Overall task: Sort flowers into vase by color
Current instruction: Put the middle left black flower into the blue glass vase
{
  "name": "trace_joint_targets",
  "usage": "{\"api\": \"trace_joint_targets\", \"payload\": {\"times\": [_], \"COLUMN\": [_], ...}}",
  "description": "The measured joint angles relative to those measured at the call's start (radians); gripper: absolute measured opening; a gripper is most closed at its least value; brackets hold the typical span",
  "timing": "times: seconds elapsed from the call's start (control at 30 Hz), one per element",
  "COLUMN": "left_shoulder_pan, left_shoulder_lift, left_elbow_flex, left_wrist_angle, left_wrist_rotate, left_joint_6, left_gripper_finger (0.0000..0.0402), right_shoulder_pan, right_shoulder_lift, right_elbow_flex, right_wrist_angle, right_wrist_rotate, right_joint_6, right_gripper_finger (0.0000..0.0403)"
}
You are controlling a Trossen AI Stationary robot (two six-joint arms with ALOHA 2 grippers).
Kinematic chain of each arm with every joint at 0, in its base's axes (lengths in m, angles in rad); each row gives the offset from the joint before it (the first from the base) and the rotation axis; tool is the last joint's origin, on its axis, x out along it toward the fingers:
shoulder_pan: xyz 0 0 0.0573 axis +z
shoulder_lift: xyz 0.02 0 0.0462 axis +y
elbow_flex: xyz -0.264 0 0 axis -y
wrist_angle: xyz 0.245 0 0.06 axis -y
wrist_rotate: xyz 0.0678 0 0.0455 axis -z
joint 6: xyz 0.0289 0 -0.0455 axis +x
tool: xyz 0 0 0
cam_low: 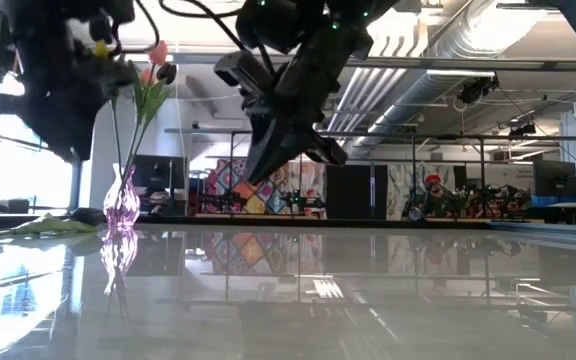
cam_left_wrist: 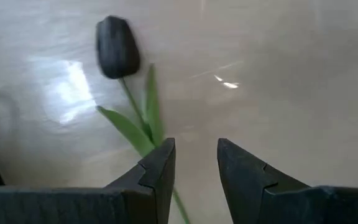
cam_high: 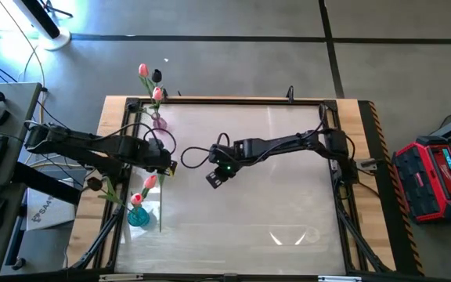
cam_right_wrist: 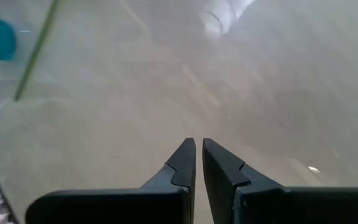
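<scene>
A dark tulip (cam_left_wrist: pixel 117 46) lies on the table under my left gripper (cam_left_wrist: pixel 196 155). Its green stem (cam_left_wrist: pixel 138 118) runs back past the tip of one finger, into the gap. My left gripper (cam_high: pixel 165 163) is open, left of the table's middle. My right gripper (cam_high: pixel 212 178) is shut and empty and hangs above the table's middle (cam_low: pixel 258 165). A purple vase (cam_high: pixel 159 121) at the far left holds pink and dark tulips. A teal vase (cam_high: pixel 138 217) at the near left holds pink tulips (cam_high: pixel 149 182) and a dark one. A long green stem (cam_high: pixel 160 207) lies on the table beside it.
Another dark tulip with leaves (cam_high: pixel 94 184) leans out of the teal vase over the table's left edge. A raised frame (cam_high: pixel 233 100) runs around the tabletop. The glossy table surface (cam_high: pixel 288 196) stretches right of the grippers. A red case (cam_high: pixel 437 176) stands off the table to the right.
</scene>
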Motion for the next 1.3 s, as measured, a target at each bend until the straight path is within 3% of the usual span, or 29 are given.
{"api": "trace_joint_targets", "payload": {"times": [0.23, 0.5, 0.9, 1.1, 1.3], "left_shoulder_pan": [0.009, 0.042, 0.144, 0.179, 0.183], "left_shoulder_lift": [0.020, 0.050, 0.174, 0.244, 0.250], "left_elbow_flex": [-0.085, -0.196, -0.205, -0.202, -0.202], "left_wrist_angle": [0.015, 0.173, 0.270, 0.295, 0.316], "left_wrist_rotate": [-0.038, -0.042, -0.071, -0.036, -0.034], "left_joint_6": [-0.043, -0.010, 0.129, 0.154, 0.176], "left_gripper_finger": [0.0137, 0.0148, 0.0146, 0.0121, 0.0068], "right_shoulder_pan": [-0.013, -0.013, -0.013, -0.013, -0.012], "right_shoulder_lift": [-0.002, -0.002, -0.002, -0.002, -0.002], "right_elbow_flex": [0.000, 0.000, 0.000, -0.001, -0.001], "right_wrist_angle": [-0.019, -0.022, -0.031, -0.039, -0.052], "right_wrist_rotate": [0.005, 0.005, 0.017, 0.027, 0.027], "right_joint_6": [0.003, 0.006, 0.006, 0.009, 0.010], "right_gripper_finger": [0.0019, 0.0019, 0.0019, 0.0019, 0.0019]}}
